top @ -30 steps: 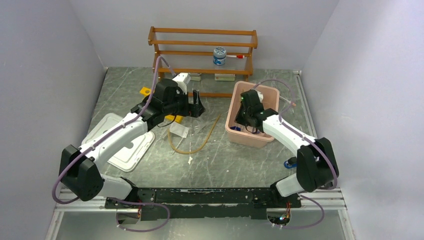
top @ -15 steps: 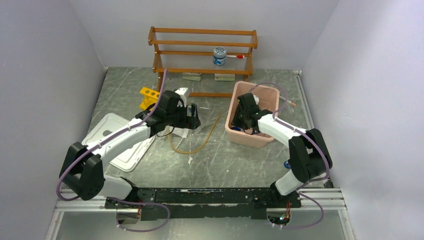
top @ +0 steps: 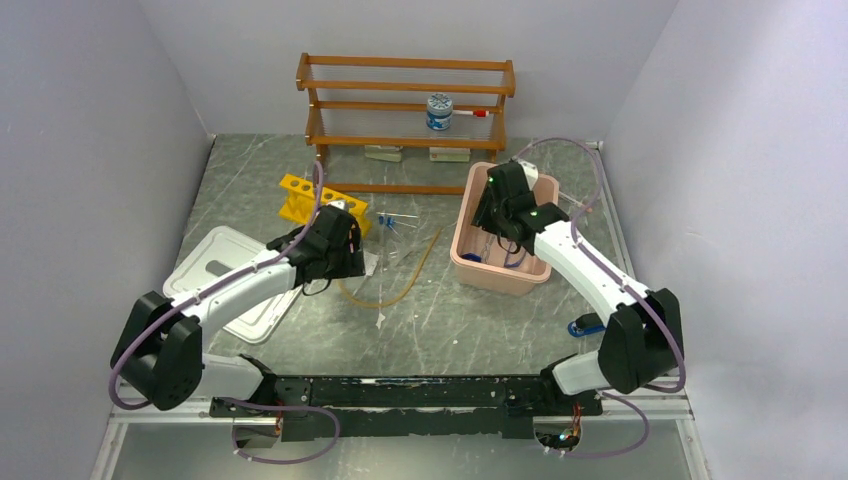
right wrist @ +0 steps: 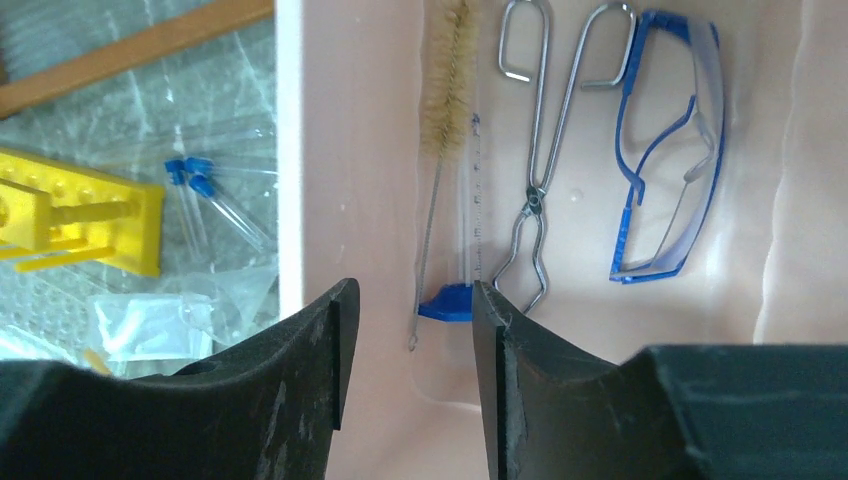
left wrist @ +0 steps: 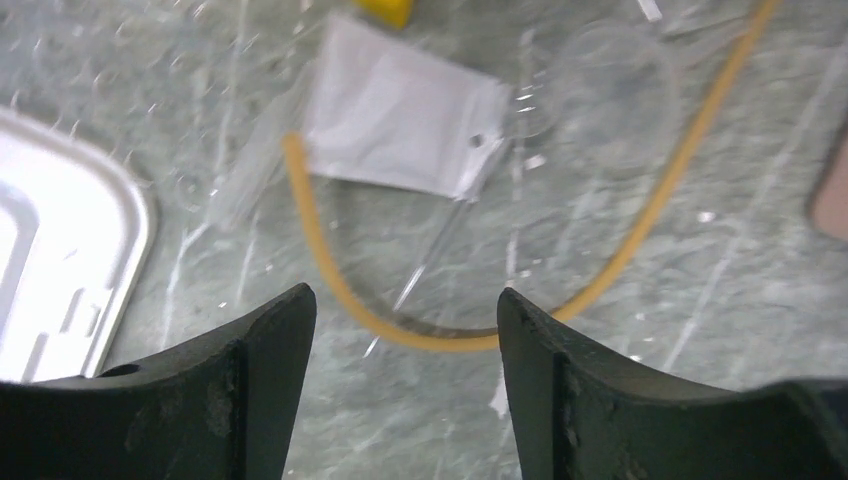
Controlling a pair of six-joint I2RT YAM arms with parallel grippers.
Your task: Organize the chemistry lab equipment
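Observation:
The tan rubber hose [left wrist: 440, 342] lies curved on the table, and its bend sits just ahead of my open, empty left gripper [left wrist: 405, 310], which hovers above it [top: 345, 268]. The yellow test-tube rack [top: 305, 195] stands behind it. Small blue-capped tubes [top: 395, 220] lie on the table beside the rack. My right gripper [right wrist: 408, 300] hangs open over the pink bin [top: 470, 262] with nothing between its fingers. Inside the bin lie metal tongs [right wrist: 545, 170], a bristle brush [right wrist: 450, 80] and blue goggles [right wrist: 670, 150].
A clear plastic packet [left wrist: 400, 130] lies beside the hose's left end. A white lid [top: 235, 285] rests at the left. A wooden shelf [top: 405, 100] at the back holds a blue-labelled jar [top: 438, 112]. A small blue item [top: 580, 325] sits by the right arm's base.
My left gripper has drawn back from beside the rack to above the hose bend, with its jaws somewhat narrower. My right gripper has opened and shifted towards the bin's far end.

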